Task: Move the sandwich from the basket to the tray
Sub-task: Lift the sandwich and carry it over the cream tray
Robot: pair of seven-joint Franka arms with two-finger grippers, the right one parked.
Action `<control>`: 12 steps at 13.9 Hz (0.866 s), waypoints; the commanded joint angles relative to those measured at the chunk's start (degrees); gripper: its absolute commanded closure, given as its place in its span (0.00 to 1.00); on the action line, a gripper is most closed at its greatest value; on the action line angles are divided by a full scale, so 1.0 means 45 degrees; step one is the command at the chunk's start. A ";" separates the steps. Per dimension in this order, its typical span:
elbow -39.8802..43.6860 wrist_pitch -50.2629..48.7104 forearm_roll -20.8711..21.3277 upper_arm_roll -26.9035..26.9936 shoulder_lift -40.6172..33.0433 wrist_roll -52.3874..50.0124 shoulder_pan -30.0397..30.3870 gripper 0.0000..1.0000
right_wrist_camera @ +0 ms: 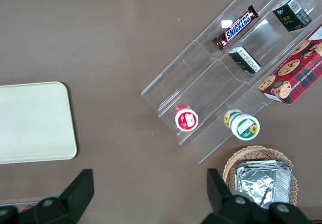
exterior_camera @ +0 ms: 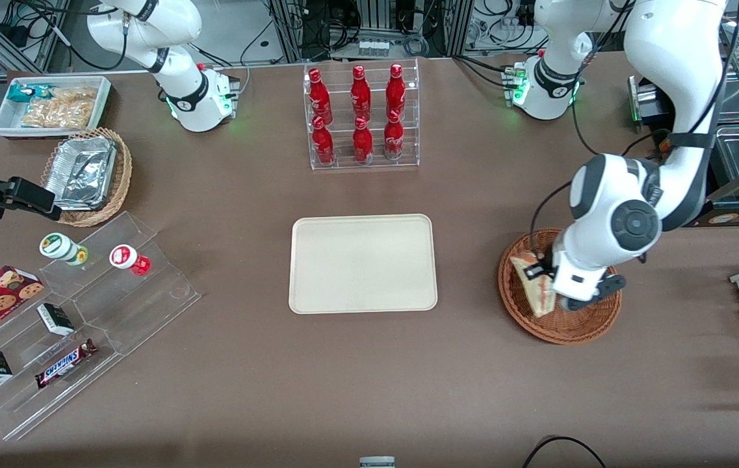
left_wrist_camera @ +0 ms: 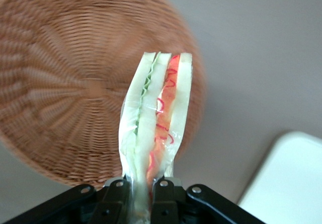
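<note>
- The hand pinches the sandwich by one thin edge above the wicker basket.
- Risk: the slick wrap slips on the way to the tray.

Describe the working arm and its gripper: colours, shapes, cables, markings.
The left arm is glossy white with rounded segments, dark grey joint caps and a black cable running along it; its base glows green. The gripper, over the basket, has matte black fingers with silver screws.
</note>
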 commanded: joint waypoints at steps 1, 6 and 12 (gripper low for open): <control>0.1586 -0.0467 0.1602 -0.1238 0.1117 0.1045 -0.0050 0.85; 0.3263 -0.0583 0.2235 -0.3275 0.2659 -0.1643 -0.1233 0.90; 0.6097 -0.1131 0.3328 -0.2806 0.5002 -0.5667 -0.4245 0.92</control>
